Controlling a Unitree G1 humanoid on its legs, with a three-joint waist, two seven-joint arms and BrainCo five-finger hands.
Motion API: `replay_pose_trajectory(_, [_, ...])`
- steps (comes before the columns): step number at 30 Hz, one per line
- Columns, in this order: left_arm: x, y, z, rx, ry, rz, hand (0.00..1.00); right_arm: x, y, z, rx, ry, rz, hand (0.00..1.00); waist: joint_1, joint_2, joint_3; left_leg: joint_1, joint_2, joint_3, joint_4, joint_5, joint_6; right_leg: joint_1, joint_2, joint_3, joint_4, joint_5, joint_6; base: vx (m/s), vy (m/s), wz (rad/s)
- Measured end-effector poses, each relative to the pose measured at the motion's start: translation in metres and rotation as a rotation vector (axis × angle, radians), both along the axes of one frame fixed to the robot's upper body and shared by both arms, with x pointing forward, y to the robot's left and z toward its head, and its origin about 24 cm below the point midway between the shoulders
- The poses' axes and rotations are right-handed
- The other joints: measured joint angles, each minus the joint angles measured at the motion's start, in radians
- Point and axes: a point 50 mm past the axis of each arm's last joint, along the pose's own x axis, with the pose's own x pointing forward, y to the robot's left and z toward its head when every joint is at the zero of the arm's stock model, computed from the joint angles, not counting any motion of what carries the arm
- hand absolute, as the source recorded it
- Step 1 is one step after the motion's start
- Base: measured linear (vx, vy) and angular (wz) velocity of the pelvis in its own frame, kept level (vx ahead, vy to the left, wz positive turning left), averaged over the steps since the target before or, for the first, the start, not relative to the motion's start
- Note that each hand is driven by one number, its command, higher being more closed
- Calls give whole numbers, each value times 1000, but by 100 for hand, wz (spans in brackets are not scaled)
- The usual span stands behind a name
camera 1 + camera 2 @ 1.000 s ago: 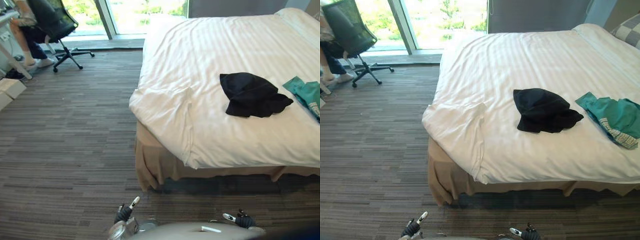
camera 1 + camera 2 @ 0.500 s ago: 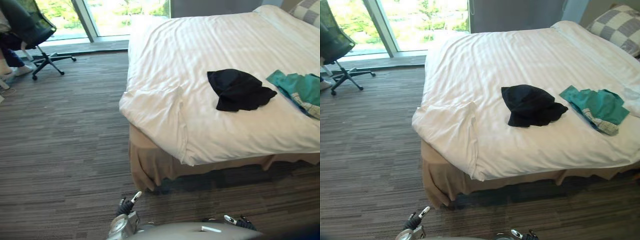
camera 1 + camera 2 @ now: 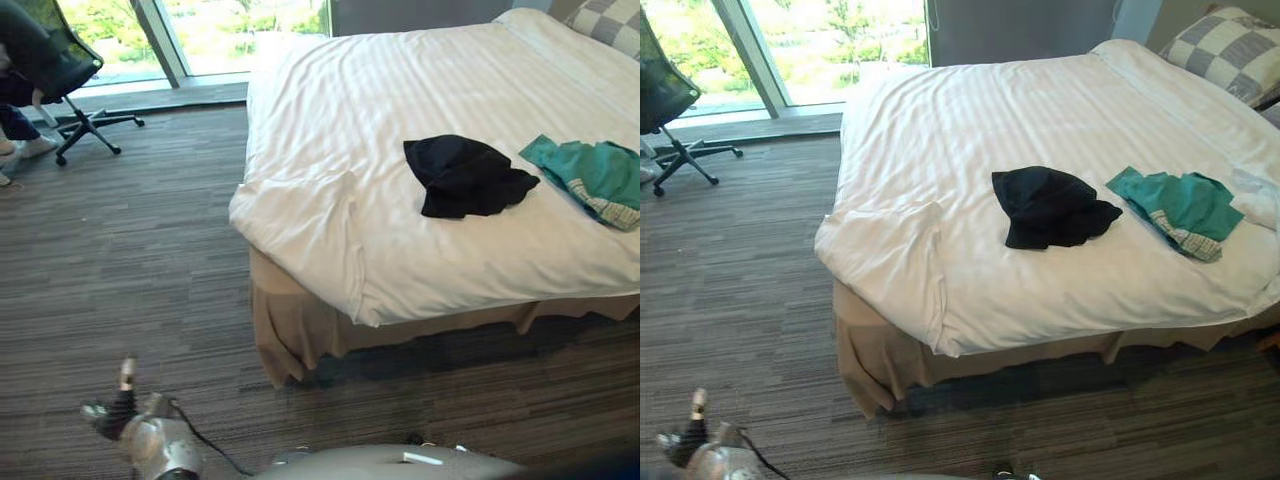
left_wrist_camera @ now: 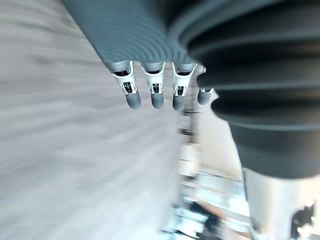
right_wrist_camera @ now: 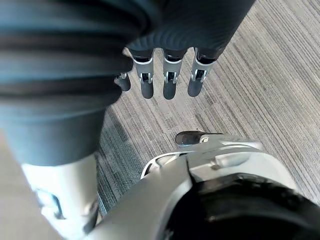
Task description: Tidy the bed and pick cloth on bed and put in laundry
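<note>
Two garments are seen on the bed (image 3: 330,110): a black cloth (image 3: 462,177) crumpled toward the near edge, and a teal cloth (image 3: 590,175) to its right, near it but apart. Neither has been picked up.

The left hand (image 4: 156,94) and the right hand (image 5: 169,82) are carried over the carpet (image 3: 130,270), near the robot and well apart from the bed. Their fingers are straight and relaxed, and nothing is held. This is judged to be an approach posture, the left arm being raised and swung out to the left while the right is kept down.

The bed is covered by a white striped duvet (image 3: 970,110). Its near left corner is doubled over in a flap (image 3: 300,215) (likely the part to be smoothed when tidying), and a beige skirt (image 3: 300,335) is exposed beneath.

A checked pillow (image 3: 1230,50) is set at the far right. The floor is laid with grey striped carpet. At the far left a black office chair (image 3: 50,65) is placed beside a bright window (image 3: 210,25).
</note>
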Motion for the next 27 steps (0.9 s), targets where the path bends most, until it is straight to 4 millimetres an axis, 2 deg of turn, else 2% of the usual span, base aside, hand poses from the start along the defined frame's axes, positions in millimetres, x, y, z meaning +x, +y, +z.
replay_pose_trajectory(2, [12, 12, 25, 121, -41, -61, 0, 2, 1, 1, 5, -15, -7, 0, 1, -3, -2, 1, 0, -1, 0, 0, 0, 4, -1, -16, 0, 1, 1, 93, 18, 10])
replay_pose_trajectory(4, [27, 16, 47, 223, -90, -115, 0, 4, 1, 1, 13, -38, -20, 0, 1, -4, -4, 10, -2, 3, -1, 0, 0, 14, -3, -18, 0, 3, 3, 62, 32, 4])
replay_pose_trajectory(6, [57, 14, 74, 329, -131, -189, 0, 6, 1, 2, 15, -49, -16, 0, 0, -3, -17, 14, -5, 14, 0, -1, -1, 15, -6, -15, -1, 8, 3, 14, 43, -10])
replay_pose_trajectory(7, [82, 16, 99, 398, -165, -217, 0, 6, 2, 2, 17, -52, -11, 0, -1, -2, -20, 27, -4, 41, 0, -2, -3, 10, -4, 0, -6, 15, -2, -30, 34, -30])
replay_pose_trajectory(9, [103, 21, 128, 472, -190, -239, 0, 5, 3, 2, 21, -48, -4, 0, -6, 5, -34, 30, 0, 77, 3, -7, -9, -4, 1, 31, -6, 19, -3, -24, 3, -59])
replay_pose_trajectory(10, [122, 22, 157, 559, -195, -263, 0, 4, 3, 2, 21, -43, 5, 0, -15, 0, -51, 39, 1, 110, 4, -9, -12, -7, 4, 51, -6, 25, -5, -8, -26, -65])
replay_pose_trajectory(12, [143, 14, 181, 651, -159, -328, 0, -2, 4, 1, 21, -27, 12, 0, -37, 2, -53, 50, 3, 137, 8, -9, -12, -8, 8, 70, -6, 37, -10, -47, -42, -49])
replay_pose_trajectory(15, [168, -7, 195, 729, -107, -426, 0, -14, 2, 1, 11, -2, 8, 0, -66, 8, -56, 47, 1, 169, 14, -9, -12, -30, 10, 72, -6, 56, -19, -110, -49, -44])
replay_pose_trajectory(17, [180, -19, 198, 776, -41, -480, 0, -21, 2, 2, 8, 10, 0, 0, -82, 11, -57, 41, 0, 180, 13, -9, -12, -48, 13, 73, -6, 61, -23, -124, -62, -37])
replay_pose_trajectory(19, [190, -32, 195, 830, 52, -561, 0, -34, 0, 3, 5, 39, -18, 0, -88, 18, -59, 41, 2, 194, 7, -9, -12, -63, 22, 81, -6, 62, -24, -109, -65, -25])
replay_pose_trajectory(24, [204, -52, 187, 934, 233, -708, 0, -51, 0, 4, 23, 78, 0, 0, -97, 31, -55, 27, 6, 200, 2, -7, -12, -95, 30, 92, -7, 69, -40, -106, -48, -14])
replay_pose_trajectory(27, [209, -53, 182, 1016, 402, -787, 0, -50, 0, 5, 36, 69, 14, 0, -116, 31, -52, -10, 5, 225, 0, -11, -16, -140, 30, 105, -7, 64, -43, -147, -29, -17])
